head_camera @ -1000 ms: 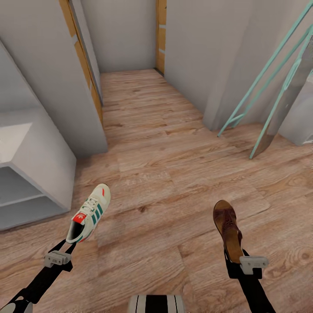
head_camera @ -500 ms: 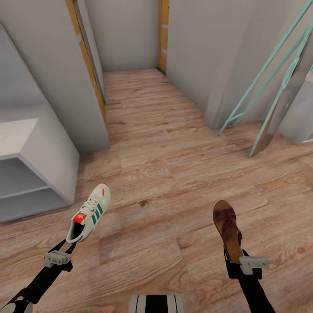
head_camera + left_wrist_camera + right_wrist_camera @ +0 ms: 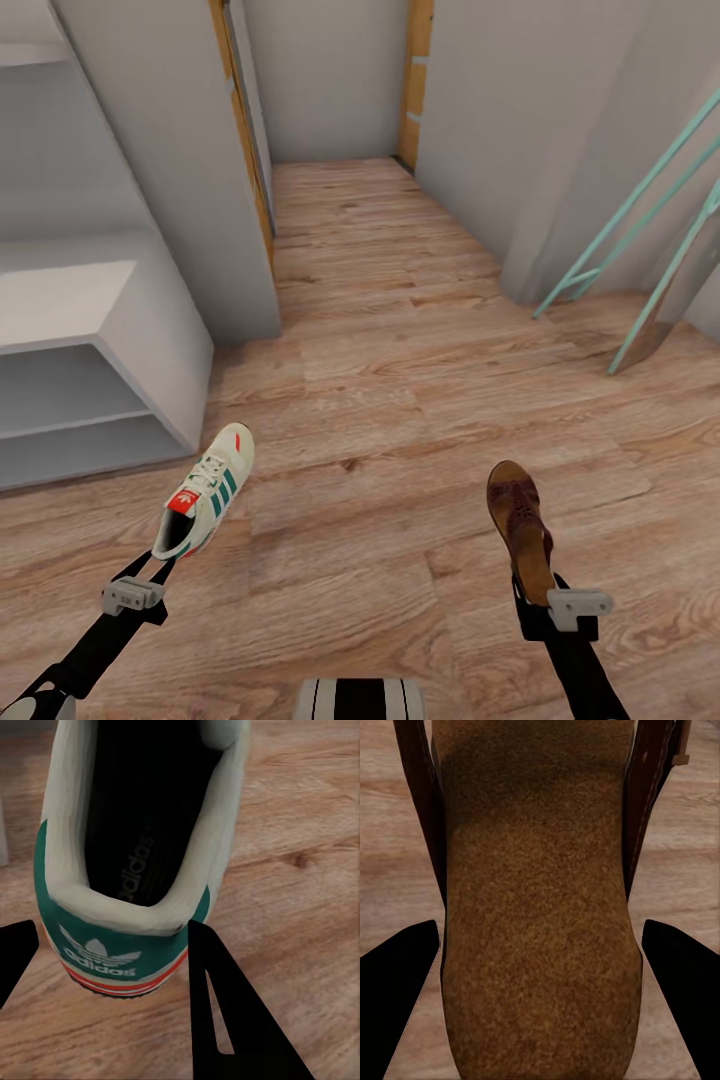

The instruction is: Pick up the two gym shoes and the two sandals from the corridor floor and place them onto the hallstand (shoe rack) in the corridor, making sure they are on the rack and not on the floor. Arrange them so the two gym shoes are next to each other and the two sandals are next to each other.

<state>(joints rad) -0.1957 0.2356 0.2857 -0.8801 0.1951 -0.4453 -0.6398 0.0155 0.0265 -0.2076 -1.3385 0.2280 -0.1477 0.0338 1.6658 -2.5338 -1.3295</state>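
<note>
Over the last second the view has swung left, bringing more of the long pale grey two-tier hallstand [image 3: 120, 330] into sight — the left gripper's [image 3: 160, 570] jaws hold a cream-white green-striped gym shoe [image 3: 205, 490] and the right gripper's [image 3: 535, 590] a dark brown leather sandal [image 3: 520, 530], both above the wood-grain plank floor [image 3: 400, 400] — so placing looks near.

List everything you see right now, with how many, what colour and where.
Cream-white lace-up sneaker with green stripes: one, held heel-first in the left claw, above the floor.
Dark brown leather sandal with tan sole: one, held in the right claw.
Pale grey shelf unit: one, front-left.
Brown wood-plank floor: throughout.
Teal metal rails: several, far right.
Orange-brown door frames: two, along the corridor.
Black robot arms: two, bottom corners.
</note>
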